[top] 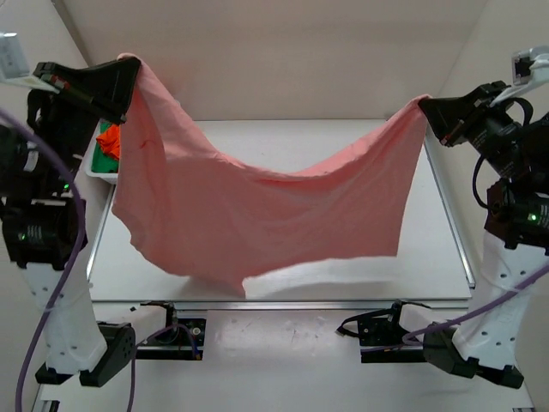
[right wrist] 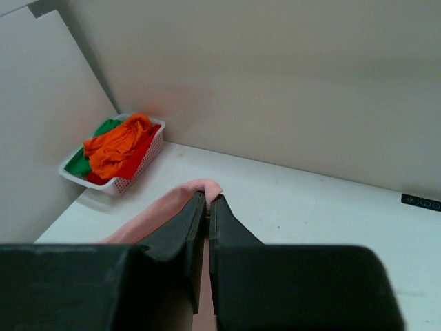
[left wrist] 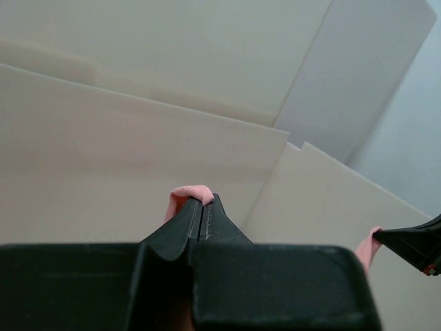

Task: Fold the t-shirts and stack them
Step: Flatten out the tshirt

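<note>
A salmon-pink t-shirt (top: 257,206) hangs spread in the air between my two grippers, sagging in the middle above the white table (top: 437,240). The left gripper (top: 133,73) is shut on its upper left corner, high at the left. The right gripper (top: 425,107) is shut on its upper right corner. In the left wrist view a pink fold (left wrist: 189,195) pokes out of the closed left gripper (left wrist: 207,200). The right gripper (right wrist: 207,198) pinches pink cloth (right wrist: 162,210) too. Orange, red and green t-shirts (right wrist: 117,148) lie bunched in a white tray (right wrist: 134,181).
The tray with the other shirts (top: 109,142) stands at the table's far left, partly behind the hanging shirt. Beige walls close in the back and sides. The right gripper's tip (left wrist: 413,241) shows at the edge of the left wrist view.
</note>
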### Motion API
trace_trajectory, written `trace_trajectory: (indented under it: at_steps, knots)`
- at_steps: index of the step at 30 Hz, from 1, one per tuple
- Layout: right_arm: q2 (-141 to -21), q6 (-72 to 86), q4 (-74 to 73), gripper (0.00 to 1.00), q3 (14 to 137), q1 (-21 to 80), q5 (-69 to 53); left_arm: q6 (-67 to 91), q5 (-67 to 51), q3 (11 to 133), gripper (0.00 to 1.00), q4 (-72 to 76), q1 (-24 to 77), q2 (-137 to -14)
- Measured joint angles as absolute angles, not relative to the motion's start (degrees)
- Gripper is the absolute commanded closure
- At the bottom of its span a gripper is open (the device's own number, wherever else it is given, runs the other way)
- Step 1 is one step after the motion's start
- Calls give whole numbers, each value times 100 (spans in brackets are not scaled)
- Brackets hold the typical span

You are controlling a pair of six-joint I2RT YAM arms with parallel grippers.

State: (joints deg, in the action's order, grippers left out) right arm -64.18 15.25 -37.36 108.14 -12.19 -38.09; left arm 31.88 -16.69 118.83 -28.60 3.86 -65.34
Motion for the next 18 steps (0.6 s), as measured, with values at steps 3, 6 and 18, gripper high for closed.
trace_trajectory:
  at_steps: [3,6,18]
  knots:
    - [-6831,1500,-3577,100,10816,-1212,-3846,3218,-1887,11896,97,-2711,187,-7002]
    - [-7332,1472,-3461,100,10816,-1205,-3839,3286,-2163,12097,97,-2565,-93,-7741]
    - [-9535,1330,-3583,100,12040,-1026,-3605,3741,-2781,13131,97,-2333,-628,-10095]
